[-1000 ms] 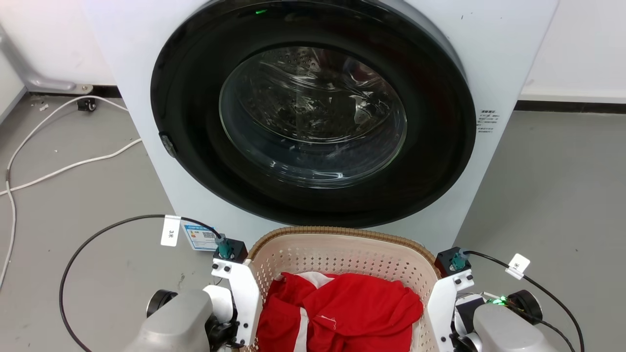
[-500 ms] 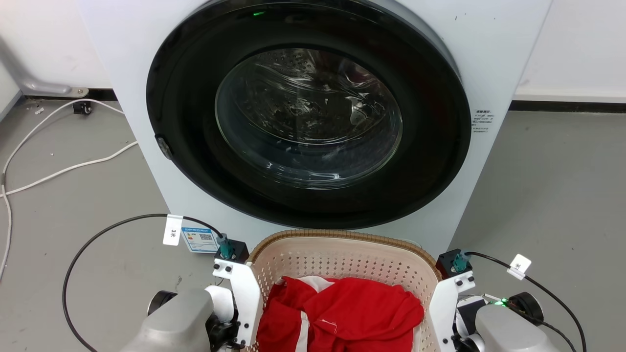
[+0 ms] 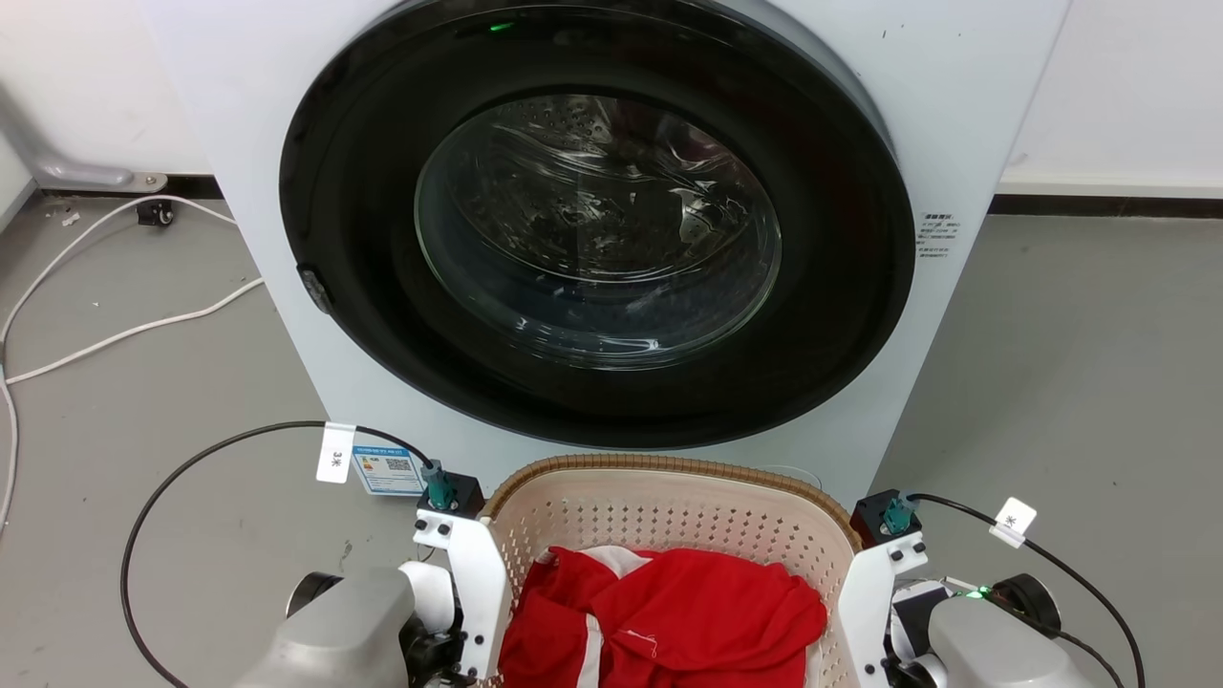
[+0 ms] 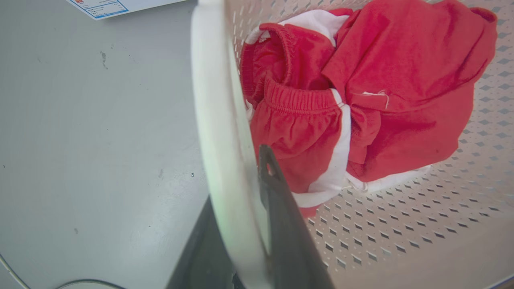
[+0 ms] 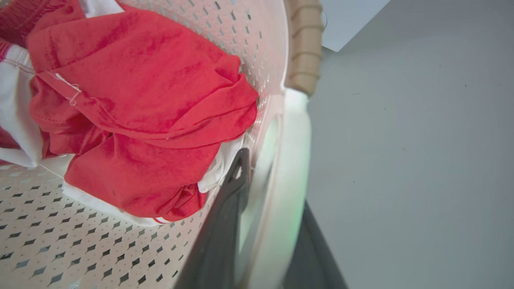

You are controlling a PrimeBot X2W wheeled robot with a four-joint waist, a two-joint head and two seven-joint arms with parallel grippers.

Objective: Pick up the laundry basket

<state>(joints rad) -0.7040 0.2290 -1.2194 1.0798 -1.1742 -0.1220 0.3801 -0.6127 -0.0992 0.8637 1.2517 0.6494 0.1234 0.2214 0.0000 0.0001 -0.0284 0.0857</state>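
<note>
Cream plastic laundry basket sits just in front of the washing machine with your left claw and right claw each clamped on a white side handle, so you'll want to raise both evenly or the red clothes slide.

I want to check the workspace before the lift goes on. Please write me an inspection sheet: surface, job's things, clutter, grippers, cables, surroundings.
Surface: grey floor, few marks.
Job's things: basket right in front of the washing machine, red clothes inside.
Clutter: nothing seen.
Grippers: left gripper shut on left handle, right gripper shut on right handle; each has one finger inside the basket, one outside.
Cables: black cables run from both wrists over the floor; white cables lie at far left.
Surroundings: washing machine door shut; white wall behind.
</note>
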